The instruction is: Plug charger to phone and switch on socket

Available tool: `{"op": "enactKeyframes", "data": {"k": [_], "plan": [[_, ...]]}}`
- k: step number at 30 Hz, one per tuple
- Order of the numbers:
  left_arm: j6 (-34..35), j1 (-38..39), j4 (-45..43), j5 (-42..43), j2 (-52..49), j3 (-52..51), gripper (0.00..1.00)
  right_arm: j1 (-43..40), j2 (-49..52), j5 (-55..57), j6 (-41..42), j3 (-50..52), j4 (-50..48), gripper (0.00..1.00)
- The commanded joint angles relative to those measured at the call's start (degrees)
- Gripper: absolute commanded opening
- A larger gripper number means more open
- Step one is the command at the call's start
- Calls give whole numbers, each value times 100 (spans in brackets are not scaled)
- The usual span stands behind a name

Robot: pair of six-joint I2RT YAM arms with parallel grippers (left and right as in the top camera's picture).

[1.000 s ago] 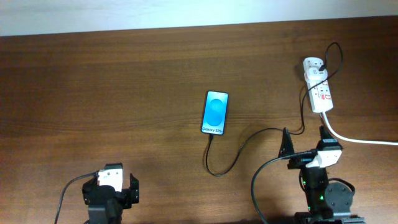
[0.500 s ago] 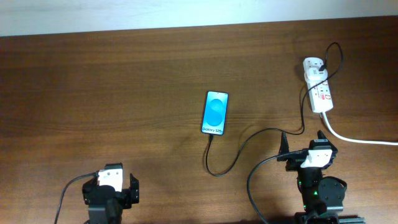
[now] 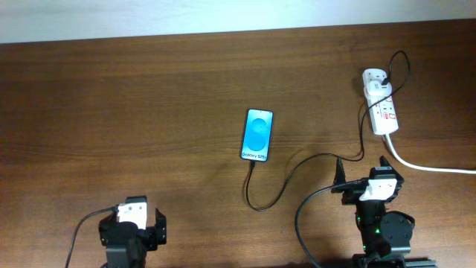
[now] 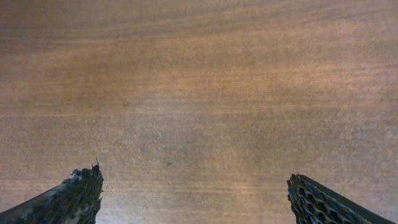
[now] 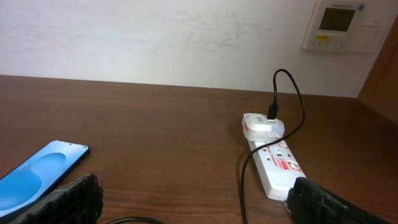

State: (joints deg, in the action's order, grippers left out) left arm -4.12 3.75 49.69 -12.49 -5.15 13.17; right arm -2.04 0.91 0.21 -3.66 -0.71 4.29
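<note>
The phone (image 3: 257, 134) lies flat mid-table with its blue screen up; it also shows at the left of the right wrist view (image 5: 37, 174). The black charger cable (image 3: 286, 179) runs from the phone's near edge, loops, and goes up to a white plug (image 3: 376, 80) seated in the white socket strip (image 3: 384, 112). The right wrist view shows the strip (image 5: 273, 163), the plug (image 5: 262, 123) and the cable (image 5: 244, 177). My right gripper (image 3: 362, 168) (image 5: 199, 208) is open and empty, just short of the strip. My left gripper (image 3: 134, 216) is open and empty over bare wood (image 4: 196, 205).
The strip's thick white cord (image 3: 431, 167) runs off the right edge. A white wall stands behind the table's far edge, with a wall control panel (image 5: 339, 25) on it. The cable loop (image 3: 256, 205) lies between the phone and the right arm.
My right arm has drawn back a little toward the near edge, away from the strip, then held still. The left arm, phone and cable have not moved.
</note>
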Motion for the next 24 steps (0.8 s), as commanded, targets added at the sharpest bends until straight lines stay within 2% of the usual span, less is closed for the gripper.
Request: {"op": "enactKeyframes", "data": {"k": [1,3,7,9,12,14,19,22,24], "plan": [[-68,22,-671,105,166,-24,99,15,-48,50,-42,39,24,98],[-70,22,-2465,264,361,-223,99,15,-48,50,-44,39,24,99],[-203,20,-4269,264,487,-1014,99,15,-48,50,-42,39,24,98],[-256,11,-4594,426,487,-1274,99,15,-48,50,-42,39,24,99],[-885,-68,-4533,656,487,-1270,99,15,-48,50,-42,39,24,98],[-1054,-138,-4494,946,487,-1268,99,15,-48,50,-42,39,24,99],[-1051,-247,-4472,1106,487,-1266,99,15,-48,50,-44,39,24,98],[-461,-275,-4487,1051,487,-1266,99,15,-48,50,-44,39,24,98],[-409,-284,-4496,927,487,-1268,99,15,-48,50,-42,39,24,99]]}}
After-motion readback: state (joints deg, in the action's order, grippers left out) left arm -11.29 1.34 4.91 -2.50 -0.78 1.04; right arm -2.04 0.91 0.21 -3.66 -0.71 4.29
